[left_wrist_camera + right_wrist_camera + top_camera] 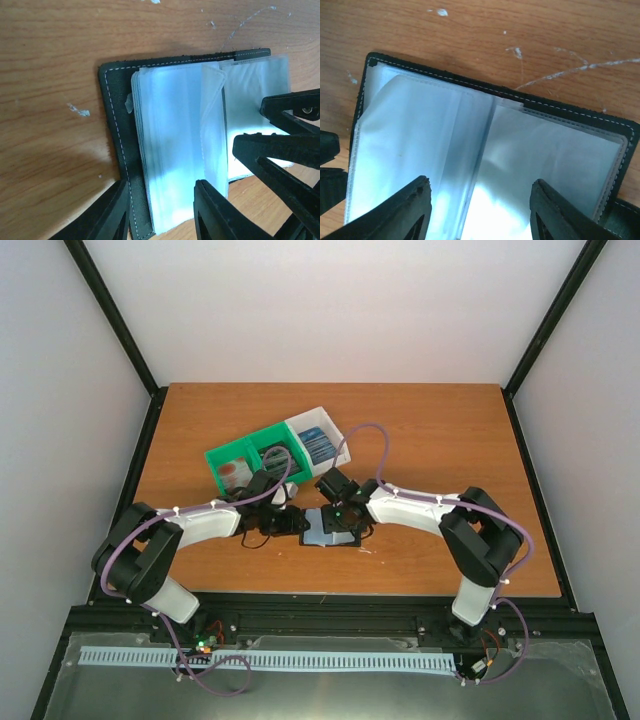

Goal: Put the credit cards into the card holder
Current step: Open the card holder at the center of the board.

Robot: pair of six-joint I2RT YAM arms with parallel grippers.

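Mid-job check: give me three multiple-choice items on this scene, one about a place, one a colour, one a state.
1. Where is the card holder? A in the air; B on the table between the left gripper and right gripper; C hanging off the edge.
2. The bin's colours? A green and white; B red and black; C all blue.
3. The card holder is: A snapped shut; B rolled up; C lying open.
Key: B, it lies flat between them; A, green walls beside a white compartment; C, its sleeves show.

A green-and-white bin [218, 460] sits on the table [430, 440] — scratched wood.
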